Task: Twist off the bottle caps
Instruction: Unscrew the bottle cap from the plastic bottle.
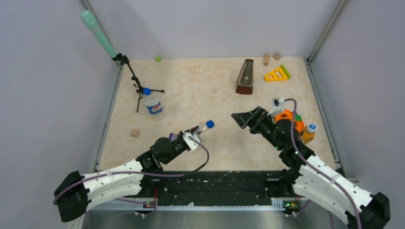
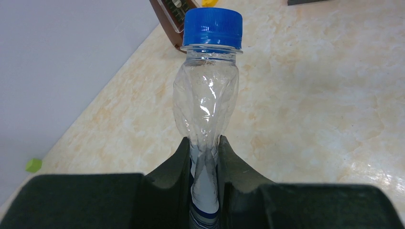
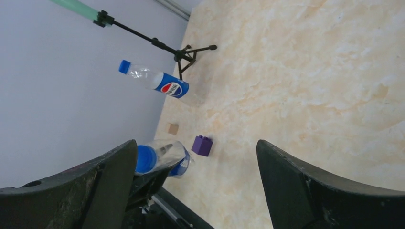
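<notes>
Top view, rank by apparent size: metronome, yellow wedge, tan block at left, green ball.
1. metronome
2. yellow wedge
3. tan block and green ball look about alike. The ball lies farther from the camera, so I won't rank them.

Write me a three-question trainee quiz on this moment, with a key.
1. True or false: the left gripper is shut on a clear bottle whose blue cap is on.
2. Multiple choice: the right gripper is A) shut on a cap, B) open and empty, C) shut on the same bottle.
3. Short answer: how many capped bottles show in the top view?

Key: 1 true. 2 B. 3 three: the held one, the Pepsi bottle and the orange bottle.
</notes>
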`<state>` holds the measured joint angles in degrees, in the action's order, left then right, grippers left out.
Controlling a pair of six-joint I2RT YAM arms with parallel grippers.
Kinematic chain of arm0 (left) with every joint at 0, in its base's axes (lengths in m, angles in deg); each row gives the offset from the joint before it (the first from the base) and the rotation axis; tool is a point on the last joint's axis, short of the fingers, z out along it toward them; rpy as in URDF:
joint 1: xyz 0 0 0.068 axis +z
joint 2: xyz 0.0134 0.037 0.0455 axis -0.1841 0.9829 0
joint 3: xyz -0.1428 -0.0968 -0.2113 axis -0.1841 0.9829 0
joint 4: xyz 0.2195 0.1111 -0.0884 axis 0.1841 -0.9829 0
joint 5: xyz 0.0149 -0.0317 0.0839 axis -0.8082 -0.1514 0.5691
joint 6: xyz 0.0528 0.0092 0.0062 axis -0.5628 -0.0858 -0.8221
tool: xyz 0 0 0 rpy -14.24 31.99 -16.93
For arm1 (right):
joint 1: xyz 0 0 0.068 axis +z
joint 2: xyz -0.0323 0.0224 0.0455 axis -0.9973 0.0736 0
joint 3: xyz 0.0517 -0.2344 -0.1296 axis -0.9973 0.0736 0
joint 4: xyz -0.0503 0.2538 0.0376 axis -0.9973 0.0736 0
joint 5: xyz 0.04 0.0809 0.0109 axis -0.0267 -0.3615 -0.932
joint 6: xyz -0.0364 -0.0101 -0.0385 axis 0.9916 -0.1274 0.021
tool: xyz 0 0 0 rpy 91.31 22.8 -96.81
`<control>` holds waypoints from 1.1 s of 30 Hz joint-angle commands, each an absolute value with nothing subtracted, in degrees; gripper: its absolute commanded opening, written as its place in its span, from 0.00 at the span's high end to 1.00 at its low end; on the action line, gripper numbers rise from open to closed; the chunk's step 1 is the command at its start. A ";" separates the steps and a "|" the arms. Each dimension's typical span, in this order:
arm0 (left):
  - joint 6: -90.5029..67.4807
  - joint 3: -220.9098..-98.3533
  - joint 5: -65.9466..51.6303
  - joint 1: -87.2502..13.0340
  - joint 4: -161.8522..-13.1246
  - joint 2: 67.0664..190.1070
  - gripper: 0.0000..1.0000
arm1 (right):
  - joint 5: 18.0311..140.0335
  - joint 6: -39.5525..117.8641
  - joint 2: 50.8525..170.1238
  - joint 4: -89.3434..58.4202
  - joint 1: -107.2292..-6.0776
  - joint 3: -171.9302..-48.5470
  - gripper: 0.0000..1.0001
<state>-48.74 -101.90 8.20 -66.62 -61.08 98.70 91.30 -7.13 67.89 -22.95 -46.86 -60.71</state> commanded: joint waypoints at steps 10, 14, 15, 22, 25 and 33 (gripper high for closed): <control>-47.35 -103.86 5.12 -66.94 -56.46 102.70 1.00 | 75.98 -2.61 81.87 -20.58 -47.28 -72.72 0.31; -47.59 -104.47 4.78 -66.92 -56.63 103.19 1.00 | 70.15 -4.33 82.80 -26.45 -47.28 -71.53 0.39; -47.65 -104.51 4.53 -66.91 -56.65 103.11 1.00 | 69.51 -4.32 83.52 -26.21 -47.27 -72.01 0.42; -47.61 -104.86 3.05 -66.90 -56.41 103.92 1.00 | 60.25 -3.97 89.56 -27.37 -47.20 -73.81 0.50; -47.40 -104.79 3.21 -66.94 -56.41 104.07 1.00 | 59.03 -2.95 90.98 -26.12 -47.20 -74.76 0.53; -47.74 -104.47 2.86 -66.90 -56.85 103.78 1.00 | 56.54 -1.85 90.87 -27.27 -47.18 -74.69 0.59</control>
